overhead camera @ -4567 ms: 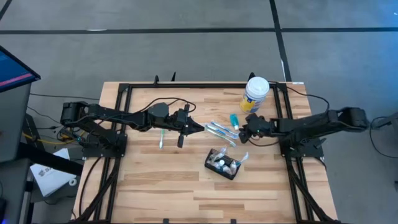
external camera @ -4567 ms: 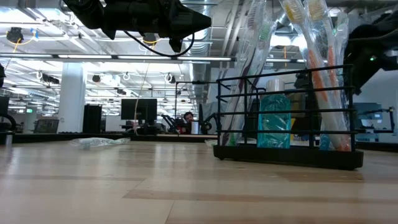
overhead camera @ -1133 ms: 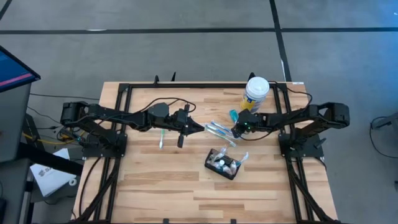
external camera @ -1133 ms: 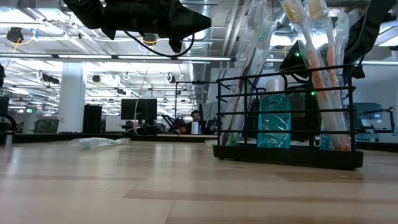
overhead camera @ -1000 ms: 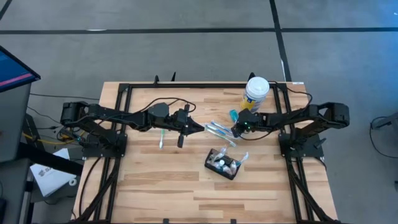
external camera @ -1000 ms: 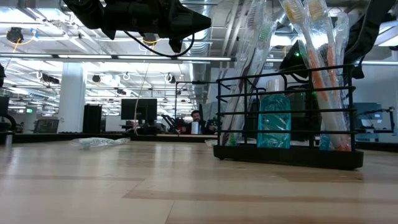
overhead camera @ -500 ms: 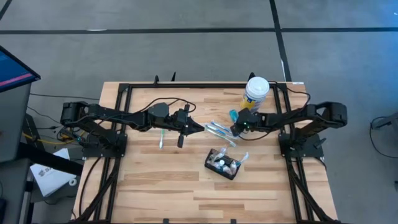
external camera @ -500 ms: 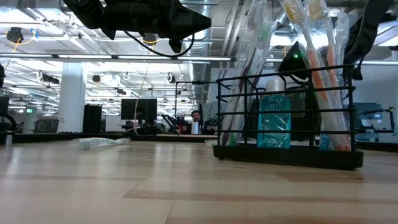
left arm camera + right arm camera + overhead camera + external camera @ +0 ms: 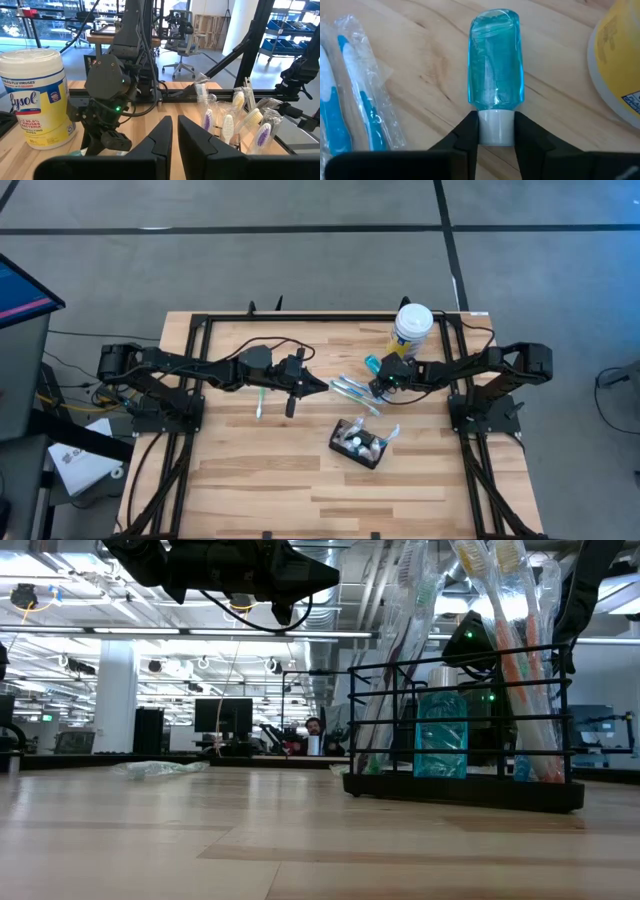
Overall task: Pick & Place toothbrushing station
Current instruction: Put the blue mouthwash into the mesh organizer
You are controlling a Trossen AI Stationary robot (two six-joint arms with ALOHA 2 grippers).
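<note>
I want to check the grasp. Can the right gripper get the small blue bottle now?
Probably yes: the right gripper already has its fingers on either side of the blue bottle's white cap, closed on it.

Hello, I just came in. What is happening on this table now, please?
The right gripper has its fingers around the white cap of a small blue bottle lying on the table, near the yellow-labelled tub and wrapped toothbrushes. The black toothbrushing station already holds several items. The left gripper waits, shut and empty, mid-table.
</note>
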